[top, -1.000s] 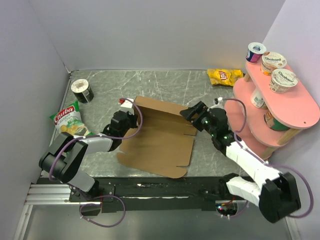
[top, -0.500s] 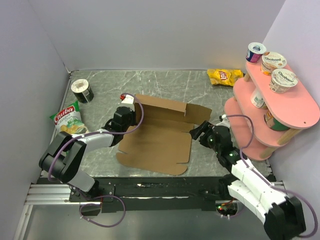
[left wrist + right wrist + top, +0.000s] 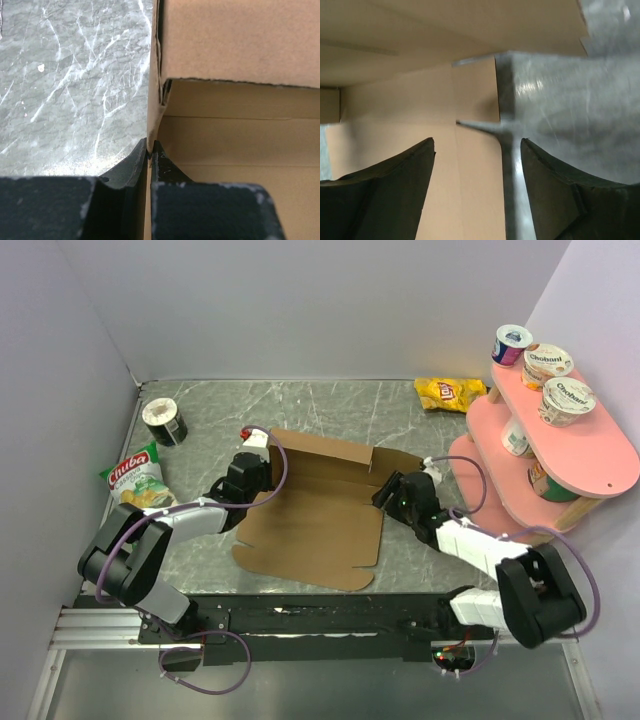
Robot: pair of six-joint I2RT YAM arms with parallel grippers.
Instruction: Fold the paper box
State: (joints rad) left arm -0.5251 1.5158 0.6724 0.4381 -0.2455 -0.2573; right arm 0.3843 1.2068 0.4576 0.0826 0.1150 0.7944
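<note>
Pinching the left flap of the box, the left gripper has its jaws pressed tight on the thin cardboard. The box is plain brown, lying mostly flat mid-table, with its back panel tilted up. The right gripper is at its right edge, jaws spread wide, one finger over cardboard, one over table.

Brown paper box, grey marbled table
</note>
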